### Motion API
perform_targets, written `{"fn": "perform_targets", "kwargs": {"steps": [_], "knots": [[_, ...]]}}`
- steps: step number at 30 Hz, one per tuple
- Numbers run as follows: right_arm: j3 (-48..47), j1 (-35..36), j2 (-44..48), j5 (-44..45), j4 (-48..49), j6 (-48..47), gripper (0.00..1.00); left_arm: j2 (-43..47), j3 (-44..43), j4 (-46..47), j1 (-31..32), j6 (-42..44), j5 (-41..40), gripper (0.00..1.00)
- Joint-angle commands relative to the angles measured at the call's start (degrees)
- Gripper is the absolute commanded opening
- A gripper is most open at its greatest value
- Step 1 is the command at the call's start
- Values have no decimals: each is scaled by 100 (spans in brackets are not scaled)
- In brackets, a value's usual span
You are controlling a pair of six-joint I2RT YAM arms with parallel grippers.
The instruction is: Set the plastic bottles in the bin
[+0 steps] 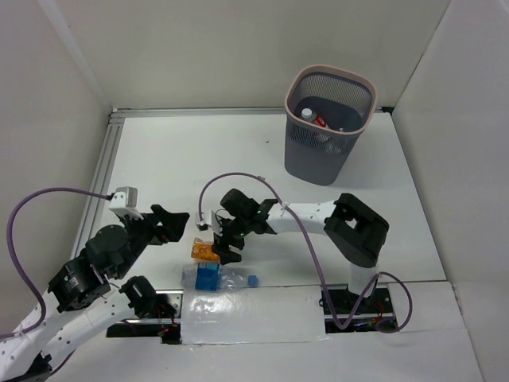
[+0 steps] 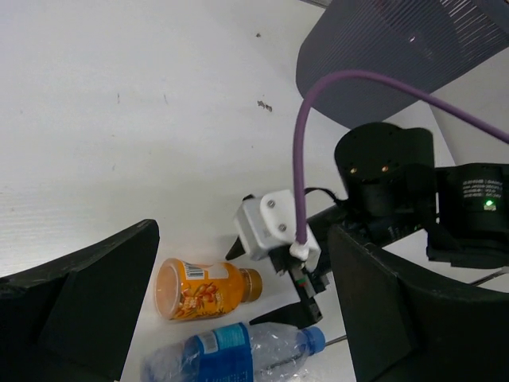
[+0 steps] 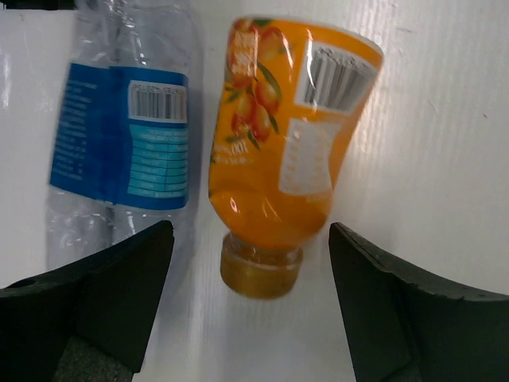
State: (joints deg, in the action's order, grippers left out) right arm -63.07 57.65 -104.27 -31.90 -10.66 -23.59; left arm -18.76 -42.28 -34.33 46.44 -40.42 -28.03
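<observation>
Lying flat, orange bottle (image 3: pixel 278 151) points its cap toward right gripper (image 3: pixel 250 239).

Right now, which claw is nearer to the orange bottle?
Right. The right claw hangs open over the orange bottle, fingers either side; the left claw, also open, stands apart.

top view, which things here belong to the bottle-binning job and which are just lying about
Job:
orange bottle
blue-label clear bottle beside it
bin
red-label bottle already inside the bin

Just there:
purple cable
metal rail along the table's far edge
glossy taped sheet at the near edge
</observation>
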Motion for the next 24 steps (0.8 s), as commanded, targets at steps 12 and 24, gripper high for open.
{"fn": "perform_targets", "kwargs": {"steps": [12,24], "knots": [[-724,352,-744,861,556,531,53,540,-193,75,32,263,-27,100],[-2954,-1236,-200,-588,-1156,-136,6,620,-262,910,32,1555,2345,100]]}}
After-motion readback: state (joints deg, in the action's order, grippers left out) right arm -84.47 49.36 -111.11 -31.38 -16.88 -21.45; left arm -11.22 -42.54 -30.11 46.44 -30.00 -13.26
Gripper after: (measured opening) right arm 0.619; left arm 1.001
